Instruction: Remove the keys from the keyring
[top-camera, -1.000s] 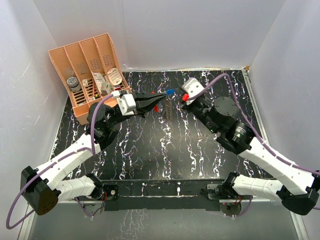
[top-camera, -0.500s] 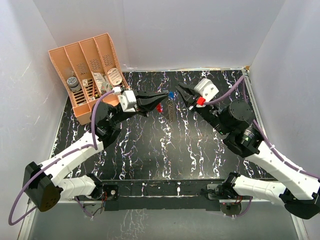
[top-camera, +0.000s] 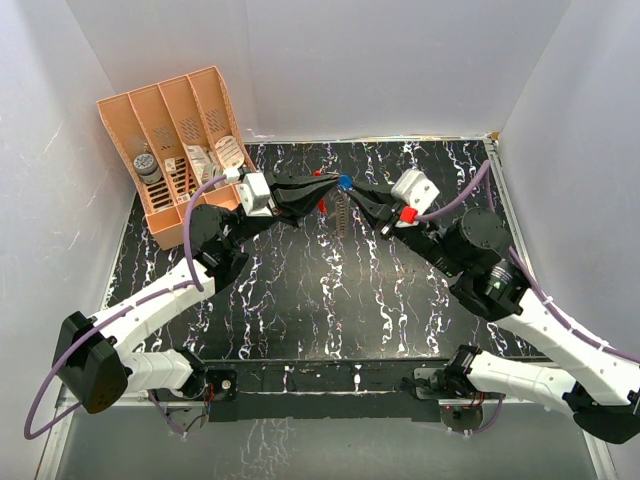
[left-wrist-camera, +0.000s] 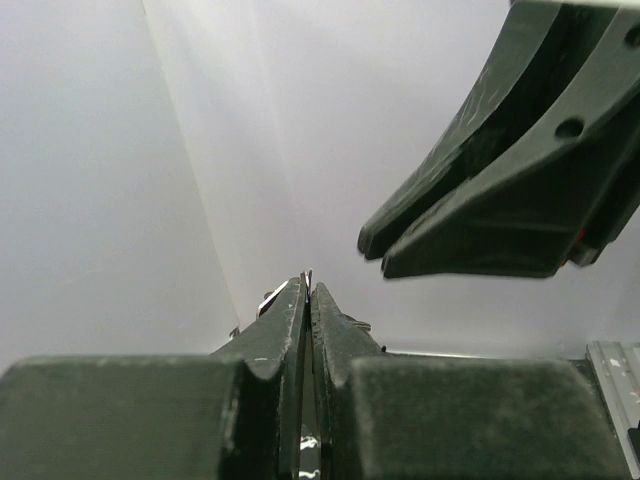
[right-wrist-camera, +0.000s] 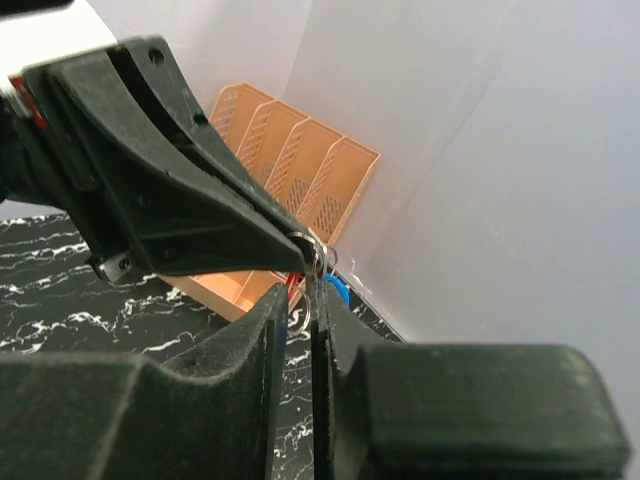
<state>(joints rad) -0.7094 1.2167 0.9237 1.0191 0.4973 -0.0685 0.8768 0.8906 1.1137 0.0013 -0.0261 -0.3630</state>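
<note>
Aloft over desk (top-camera: 300, 290), left hand (top-camera: 322, 190) was clamped shut on keyring (top-camera: 321, 204). Right hand (top-camera: 353, 188) met it tip-to-tip, closed empty near keys (top-camera: 344, 183), blue heads showing.

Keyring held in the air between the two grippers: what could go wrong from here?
1. The left gripper pinches the keyring only at its very fingertips, on thin metal. A pull could slip it free and drop everything onto the table.
2. The right gripper holds no key yet, and its tips may slide off instead of working a key off the ring.
3. The two grippers' tips nearly touch and could collide.
</note>
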